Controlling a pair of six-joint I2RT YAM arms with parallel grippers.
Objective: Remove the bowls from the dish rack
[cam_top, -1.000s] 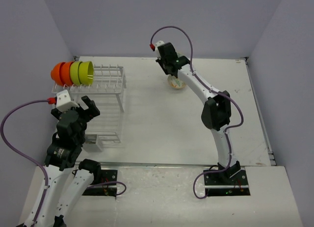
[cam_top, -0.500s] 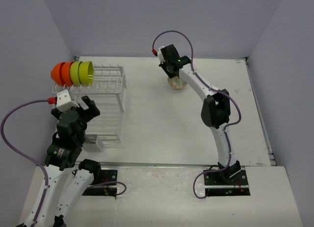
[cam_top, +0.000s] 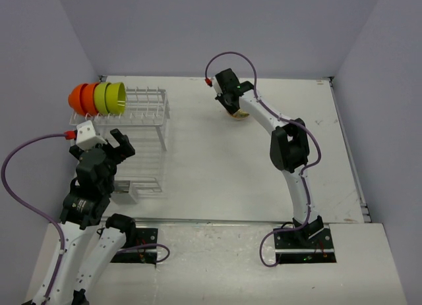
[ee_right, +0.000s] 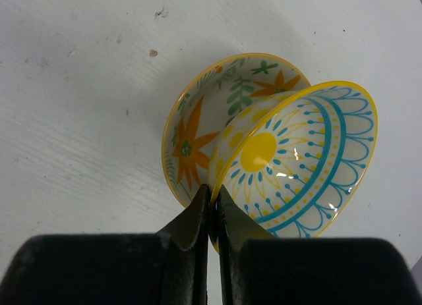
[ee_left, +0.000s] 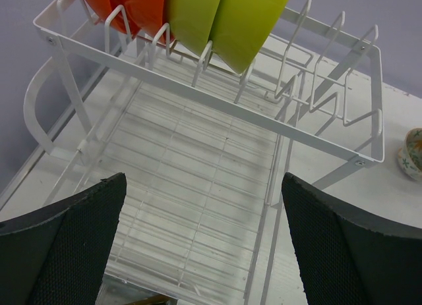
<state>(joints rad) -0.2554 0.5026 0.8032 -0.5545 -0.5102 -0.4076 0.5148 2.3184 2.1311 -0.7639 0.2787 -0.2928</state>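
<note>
right gripper pinching a patterned bowl at the far side, four bowls on the rack

on my right wrist view the right gripper (ee_right: 212, 209) has its fingers pressed together on the rim of the blue-patterned bowl (ee_right: 310, 166), with only the thin edge of the bowl between them. that bowl is tilted steeply, its yellow centre and blue rings facing the camera. its lower side rests in a second one, the flower-patterned bowl (ee_right: 191, 140), which sits on the white counter (ee_right: 79, 87). i cannot tell how much of the tilted bowl's weight the lower one carries.

from the top camera both of these lie at the far side of the counter, well apart from the dish rack (cam_top: 146, 120), with the right arm stretched out over them.

the dish rack stands along the left side of the counter. at its far end the orange bowls (ee_left: 135, 8) and the lime-green bowls (ee_left: 224, 18) stand on edge between the upright prongs. they sit tight beside each other, orange on the outer side and green next to them. the rows of prongs to the right of the bowls hold nothing.

my left gripper (ee_left: 204, 242) hangs above the near half of the rack, its fingers spread wide and touching nothing. the wrist camera looks down the length of the rack toward the coloured bowls.
</note>
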